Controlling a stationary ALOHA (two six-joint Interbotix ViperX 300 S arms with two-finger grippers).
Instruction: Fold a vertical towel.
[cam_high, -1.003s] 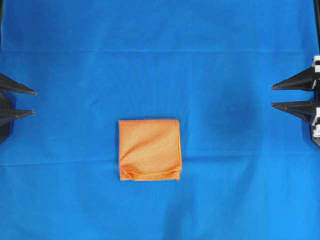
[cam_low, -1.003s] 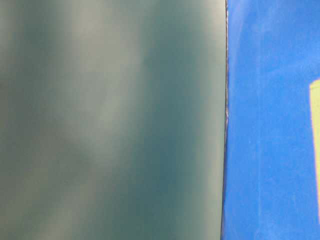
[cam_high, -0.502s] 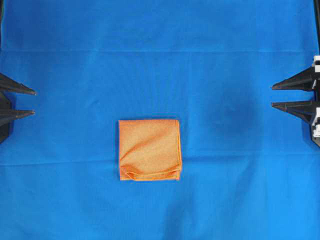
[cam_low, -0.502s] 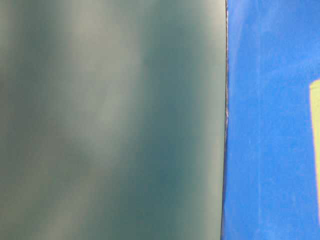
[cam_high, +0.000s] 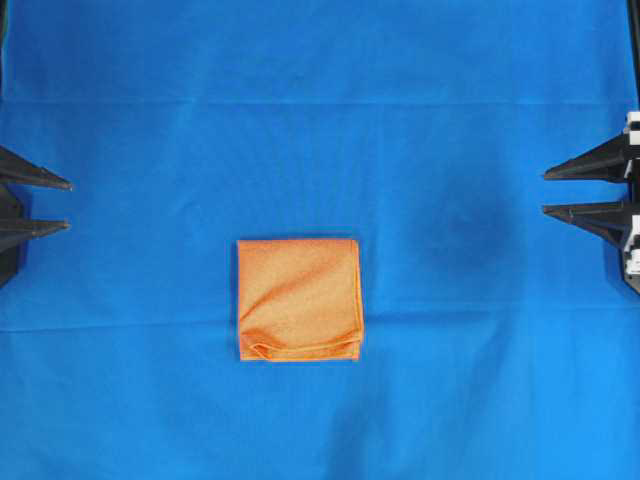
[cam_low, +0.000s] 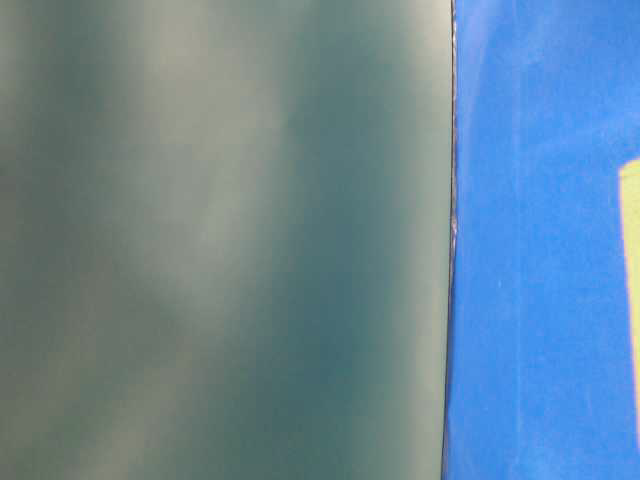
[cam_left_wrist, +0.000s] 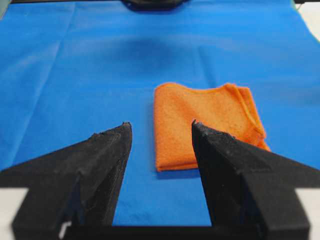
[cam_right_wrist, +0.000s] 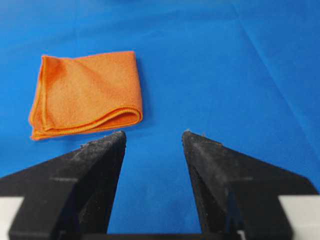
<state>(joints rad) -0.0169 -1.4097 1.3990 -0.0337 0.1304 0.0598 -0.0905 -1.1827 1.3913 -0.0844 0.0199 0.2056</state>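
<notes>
A big blue cloth (cam_high: 320, 120) covers the whole table, and it is the largest thing to see. It lies mostly flat with a few soft creases, so it gives a smooth floor for folding. At table level the picture is mostly a blurry grey-green wall, with a strip of the blue cloth at the right, so it tells little. Next in size are the two arms, one at each side edge of the overhead view. The left gripper (cam_high: 66, 204) sits at the left edge with its two black fingers spread wide apart, and nothing is between them. The right gripper (cam_high: 546, 192) sits at the right edge, also spread wide and holding nothing. Both are well apart from the towel, and I think they are parked out there so they do not bump it. The smallest thing is the towel (cam_high: 299, 299), a little orange square lying on the blue cloth, a bit below the middle. It looks folded already, because layered hem edges show along its bottom side and the left side is a rounded fold. The bottom left corner curls up a little. To me the folding job looks done or very close to done.
</notes>
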